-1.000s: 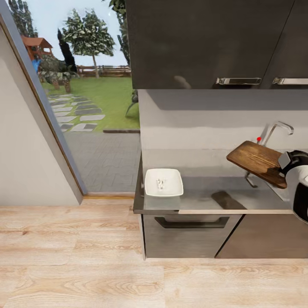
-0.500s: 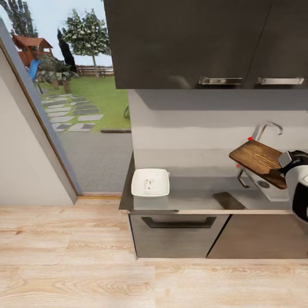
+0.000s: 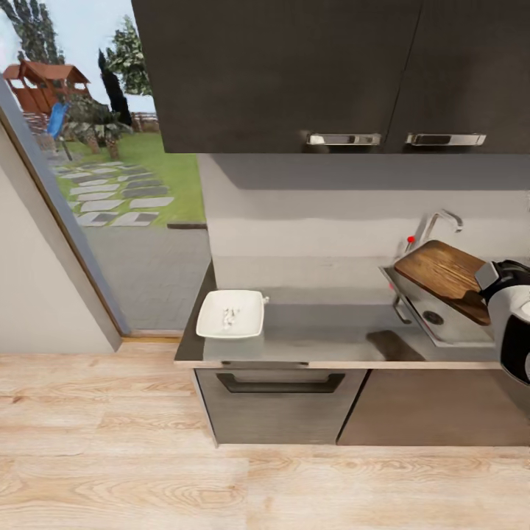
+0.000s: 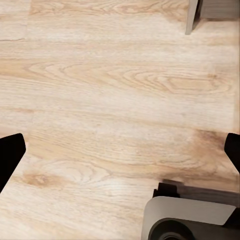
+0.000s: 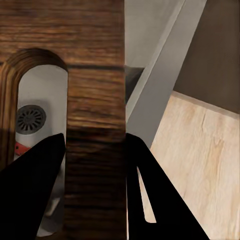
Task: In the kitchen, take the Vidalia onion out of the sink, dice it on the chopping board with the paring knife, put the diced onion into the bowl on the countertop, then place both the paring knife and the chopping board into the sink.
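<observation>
Dark wall cabinets (image 3: 294,73) hang above, and under them the grey tabletop (image 3: 324,335) runs along the back wall, with pale wood floor (image 3: 147,442) in front and a garden showing through the doorway off to the side. The steel sink (image 3: 442,320) sits sunk into the tabletop at its far end, tap (image 3: 436,224) curving up behind it. Over that sink, tilted and lifted off the surface, there's the chopping board (image 3: 442,276), dark wood, casting a shadow on the tabletop below. The right hand (image 5: 92,175) is clamped on the board's handle end: in the wrist view both black fingers (image 5: 30,190) press the wood from either side, next to the board's slot, with the sink drain visible through it. The white bowl (image 3: 232,314) stands near the opposite end of the tabletop, well apart from the sink, with small pale pieces inside. The left hand (image 4: 120,155) is down low over bare floor, fingers spread wide, gripping nothing.
</observation>
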{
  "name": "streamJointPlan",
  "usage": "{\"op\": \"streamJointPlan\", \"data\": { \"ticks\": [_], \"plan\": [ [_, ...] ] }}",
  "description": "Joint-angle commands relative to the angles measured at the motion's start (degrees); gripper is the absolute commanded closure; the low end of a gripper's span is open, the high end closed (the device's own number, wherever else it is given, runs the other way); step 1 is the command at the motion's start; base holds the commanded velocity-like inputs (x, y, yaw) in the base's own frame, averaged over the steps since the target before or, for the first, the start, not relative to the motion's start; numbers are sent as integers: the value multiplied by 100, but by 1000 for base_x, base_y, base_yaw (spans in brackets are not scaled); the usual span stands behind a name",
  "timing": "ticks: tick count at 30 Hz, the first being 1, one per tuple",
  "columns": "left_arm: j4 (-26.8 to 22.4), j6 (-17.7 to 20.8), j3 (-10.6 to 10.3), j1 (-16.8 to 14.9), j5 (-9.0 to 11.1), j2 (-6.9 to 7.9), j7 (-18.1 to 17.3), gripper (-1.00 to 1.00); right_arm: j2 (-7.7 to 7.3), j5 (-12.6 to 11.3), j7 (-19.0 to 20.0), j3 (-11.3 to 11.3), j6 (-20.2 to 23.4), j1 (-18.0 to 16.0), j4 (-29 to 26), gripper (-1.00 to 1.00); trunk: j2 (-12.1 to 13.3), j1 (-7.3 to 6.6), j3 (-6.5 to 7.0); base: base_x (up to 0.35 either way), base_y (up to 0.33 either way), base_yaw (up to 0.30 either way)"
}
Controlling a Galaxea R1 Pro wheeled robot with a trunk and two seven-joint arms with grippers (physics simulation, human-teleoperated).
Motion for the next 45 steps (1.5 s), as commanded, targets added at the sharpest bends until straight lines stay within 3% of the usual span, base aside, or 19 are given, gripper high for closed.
{"op": "streamJointPlan", "data": {
  "ticks": [1,4,6,10,14,18,21,23,24,27,29,36,39,45],
  "plan": [
    [16,-21,-43,-6,9,-3,20,-100,-4,54,2,-85,20,1,0,100,-12,3,-11,0,-25,0],
    [16,-21,-44,-7,9,-3,20,-100,-14,54,1,-432,-30,13,-15,100,-12,3,-11,0,-11,0],
    [16,-21,-42,-7,8,-5,20,-100,-9,54,1,-855,-197,17,-21,100,-12,3,-11,0,-2,0],
    [13,-23,-41,-7,8,-5,20,-100,82,50,1,-942,-420,18,-4,100,-12,3,-11,0,0,0],
    [13,-22,-38,-7,8,-47,20,-100,466,46,-148,-963,-1011,79,-2,100,-12,3,-11,0,0,0],
    [14,-21,-37,-7,8,-63,20,-100,1014,36,-601,-970,-1758,94,19,100,-12,3,-11,0,0,0],
    [14,-21,-37,-7,8,-68,20,-100,1243,-22,-697,-978,-1942,96,30,100,-12,3,-11,0,0,0],
    [15,-22,-37,-7,8,-72,20,-100,1332,-219,-723,-1032,-1996,96,32,100,-12,3,-11,0,0,0],
    [15,-21,-37,-7,8,-74,20,-100,1345,-457,-730,-1123,-2019,100,24,100,-12,3,-11,0,0,0],
    [16,-21,-40,-7,8,-78,20,-100,1330,-788,-741,-1237,-2112,192,-24,100,-12,3,-11,0,0,0],
    [16,-21,-38,-7,8,-82,20,-100,1283,-877,-744,-1265,-2250,301,-42,100,-12,3,-11,0,0,0],
    [16,-21,-39,-7,8,-84,20,-100,1144,-951,-743,-1535,-2481,504,-120,100,-12,3,-11,0,0,0],
    [16,-21,-37,-7,8,-86,20,-100,1021,-952,-741,-1899,-2489,555,-265,100,-12,3,-11,0,0,0],
    [16,-21,-37,-7,8,-90,20,-100,778,-954,-807,-2004,-2441,562,-289,100,-12,3,-11,0,0,0]
  ]
}}
